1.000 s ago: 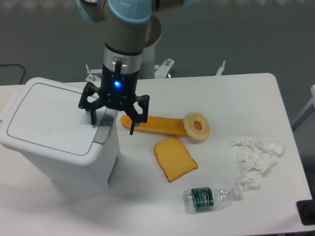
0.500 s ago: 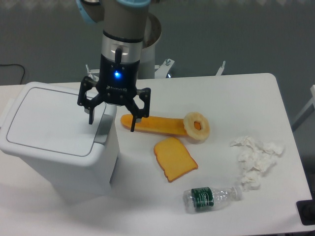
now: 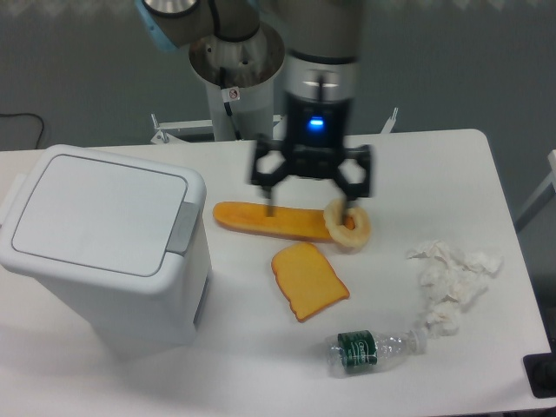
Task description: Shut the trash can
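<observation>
Sitting w/ flat lid down, white trash can, grey latch, gripper spread wide, empty.

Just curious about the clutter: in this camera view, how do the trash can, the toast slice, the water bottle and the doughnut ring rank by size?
Largest to smallest:
1. trash can
2. water bottle and toast slice, too alike to rank
3. doughnut ring

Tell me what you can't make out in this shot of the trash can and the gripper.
- Trash can: the lid lies flat, but whether the grey latch has caught is too small to tell; far side hidden by its own body.
- Gripper: motion-blurred, fingers spread; its height above the orange strip is unclear.
- Bottle label: text too small.
- Black object: cut off by the right edge.
</observation>
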Available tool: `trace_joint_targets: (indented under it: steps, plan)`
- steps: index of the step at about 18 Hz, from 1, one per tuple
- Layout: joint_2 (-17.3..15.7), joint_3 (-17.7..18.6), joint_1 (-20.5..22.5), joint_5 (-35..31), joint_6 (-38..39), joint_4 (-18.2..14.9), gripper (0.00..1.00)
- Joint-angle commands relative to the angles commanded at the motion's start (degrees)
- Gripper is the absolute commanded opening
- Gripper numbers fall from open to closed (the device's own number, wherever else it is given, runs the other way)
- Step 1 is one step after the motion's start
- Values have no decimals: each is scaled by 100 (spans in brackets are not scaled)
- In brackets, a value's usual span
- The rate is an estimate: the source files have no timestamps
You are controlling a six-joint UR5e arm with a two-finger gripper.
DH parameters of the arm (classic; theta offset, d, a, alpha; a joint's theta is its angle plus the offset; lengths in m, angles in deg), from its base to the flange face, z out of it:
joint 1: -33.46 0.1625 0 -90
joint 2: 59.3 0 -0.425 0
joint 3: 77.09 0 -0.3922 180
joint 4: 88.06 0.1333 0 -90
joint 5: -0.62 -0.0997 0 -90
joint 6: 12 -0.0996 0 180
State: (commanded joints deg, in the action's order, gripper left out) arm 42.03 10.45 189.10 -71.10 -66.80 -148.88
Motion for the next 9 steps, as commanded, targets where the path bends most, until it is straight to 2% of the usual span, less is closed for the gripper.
trace_joint_targets:
  steps: [2, 4, 9]
  plan:
    - [167, 35, 342, -96, -861, -18, 100]
    - [378, 53, 502, -306, -1566, -18, 100]
    - [1055, -44, 625, -1360, -2314, 35, 100]
